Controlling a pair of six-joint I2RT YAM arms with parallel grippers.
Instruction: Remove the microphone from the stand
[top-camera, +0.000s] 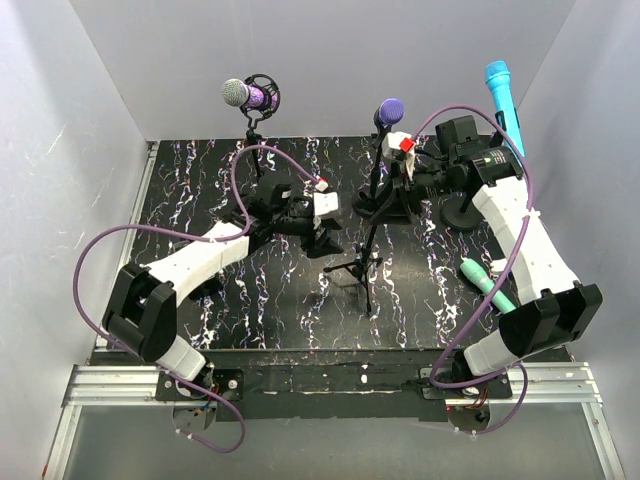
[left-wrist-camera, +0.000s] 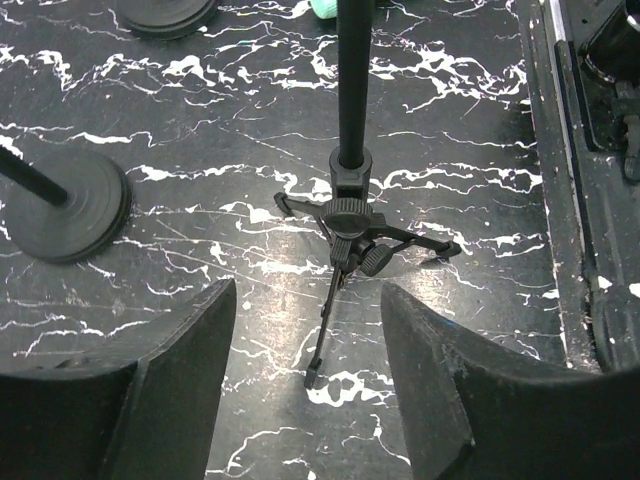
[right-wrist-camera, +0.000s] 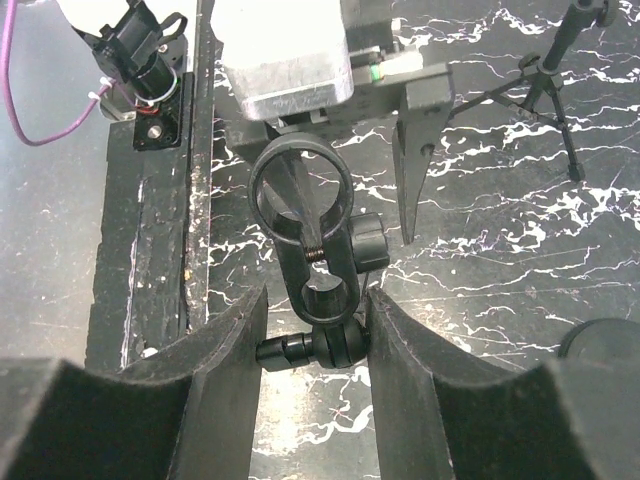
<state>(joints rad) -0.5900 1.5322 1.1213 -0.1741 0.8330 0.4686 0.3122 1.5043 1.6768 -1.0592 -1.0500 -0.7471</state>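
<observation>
Clamping the black clip (right-wrist-camera: 300, 255) tight in the right gripper (right-wrist-camera: 318, 320), with the left gripper (left-wrist-camera: 307, 300) half open and empty before the tripod stand (left-wrist-camera: 350, 215).

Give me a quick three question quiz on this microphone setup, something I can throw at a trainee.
1. In the overhead view, how many microphones can you count?
2. True or false: the left gripper is clamped on the tripod.
3. The right gripper is closed on: A) a microphone, B) a black clip, C) a purple cable.

Key
1. Four: silver-headed microphone, purple microphone and blue microphone raised; teal microphone lying on the table.
2. False: it stands open before the tripod stand, not touching it.
3. B; the clip's ring is empty.
</observation>
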